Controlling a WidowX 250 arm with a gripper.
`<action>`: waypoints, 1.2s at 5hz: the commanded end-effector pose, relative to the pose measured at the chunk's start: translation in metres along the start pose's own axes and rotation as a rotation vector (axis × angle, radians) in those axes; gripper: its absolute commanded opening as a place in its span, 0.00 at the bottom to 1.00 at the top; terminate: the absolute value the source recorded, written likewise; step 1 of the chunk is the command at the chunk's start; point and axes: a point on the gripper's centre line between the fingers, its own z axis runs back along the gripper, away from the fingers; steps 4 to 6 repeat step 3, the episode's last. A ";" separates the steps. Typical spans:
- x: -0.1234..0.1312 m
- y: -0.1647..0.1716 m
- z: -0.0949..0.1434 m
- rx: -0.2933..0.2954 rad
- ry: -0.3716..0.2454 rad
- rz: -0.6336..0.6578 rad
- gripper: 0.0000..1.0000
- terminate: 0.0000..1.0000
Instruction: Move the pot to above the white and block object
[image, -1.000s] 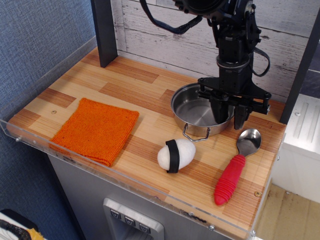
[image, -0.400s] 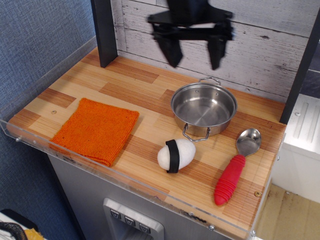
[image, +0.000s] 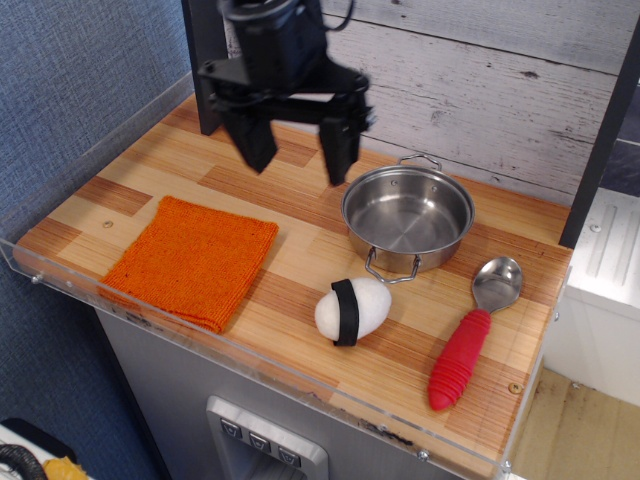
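We see the pot (image: 408, 218) standing on the wooden table (image: 300, 260), just behind the white object with the black band (image: 352, 309), so farther from the front edge. The near wire handle of the pot is close to this object, but the two do not seem to touch. We judge that the main part of the task is done: the pot is in its place and nothing holds it. It looks that only the retreat of the arm is left, if anything.

The gripper (image: 296, 155) hangs in the air to the left of the pot, over the back part of the table, and points down. Its two fingers (image: 254, 148) are spread wide and hold nothing. It is well apart from the pot.

An orange cloth (image: 191, 259) lies on the left side. A spoon with a red handle (image: 471, 336) lies on the right, near the pot.
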 end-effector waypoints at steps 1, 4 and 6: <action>-0.002 -0.005 -0.006 0.010 0.015 -0.073 1.00 0.00; -0.005 -0.004 -0.011 0.026 0.003 -0.069 1.00 1.00; -0.005 -0.004 -0.011 0.026 0.003 -0.069 1.00 1.00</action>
